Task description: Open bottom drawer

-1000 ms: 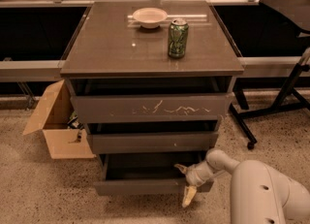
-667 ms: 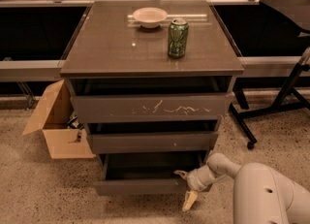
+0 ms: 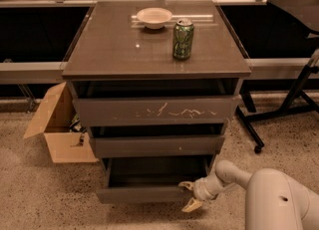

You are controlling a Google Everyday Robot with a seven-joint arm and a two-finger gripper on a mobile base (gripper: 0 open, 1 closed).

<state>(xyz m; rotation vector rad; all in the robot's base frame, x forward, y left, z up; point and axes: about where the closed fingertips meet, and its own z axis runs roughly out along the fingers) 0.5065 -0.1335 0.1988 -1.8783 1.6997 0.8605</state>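
Observation:
The bottom drawer [image 3: 142,194] is the lowest and narrowest grey-brown front of the cabinet. It stands pulled out, and its dark grey tray [image 3: 157,173] shows behind the plain front. My gripper [image 3: 189,195] is at the right end of that front, low near the floor. One yellowish finger [image 3: 186,185] hooks over the front's top edge and the other [image 3: 192,205] hangs below it. The white arm [image 3: 279,199] comes in from the lower right.
The widest scratched drawer [image 3: 154,110] and the mid-width drawer [image 3: 157,145] above also stand partly out. A green can [image 3: 183,38] and a white bowl [image 3: 154,17] sit on the cabinet top. An open cardboard box [image 3: 57,127] is on the floor at left. Black stand legs [image 3: 279,112] are at right.
The gripper has shifted slightly down and toward the camera at the drawer's right end, and the bottom drawer front has come out a little with it.

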